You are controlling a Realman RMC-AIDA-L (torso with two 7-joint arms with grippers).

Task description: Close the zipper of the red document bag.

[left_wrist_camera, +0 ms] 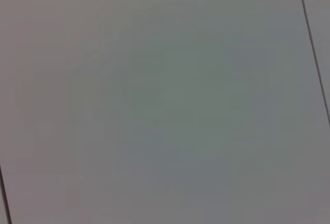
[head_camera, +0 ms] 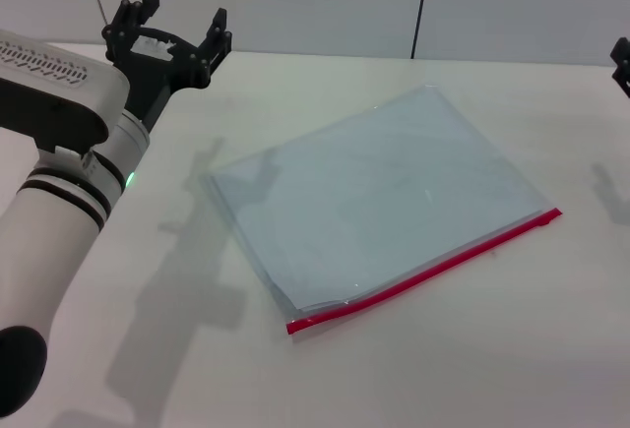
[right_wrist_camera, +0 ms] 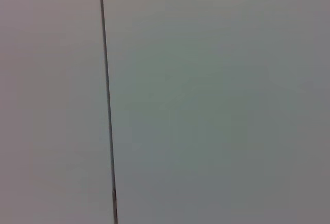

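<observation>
The left gripper (head_camera: pixel 177 30) hovers wide open over the tabletop's (head_camera: pixel 148 349) far left corner. The right gripper (head_camera: pixel 621 59) barely shows at the right edge, possibly parked. The red document bag (head_camera: pixel 379 202) lies flat mid-table, its zipper (head_camera: pixel 423 273) along the near edge.

The red document bag (head_camera: pixel 379 197) is thin translucent pale-blue plastic, smooth, with a faint sheen and slight ripples. Along its 5 o'clock edge the zipper (head_camera: pixel 433 269) is a glossy bright red plastic strip. The table (head_camera: pixel 472 359) beneath looks matt, smooth, off-white. The left gripper (head_camera: pixel 169 27) is matt black plastic.
</observation>
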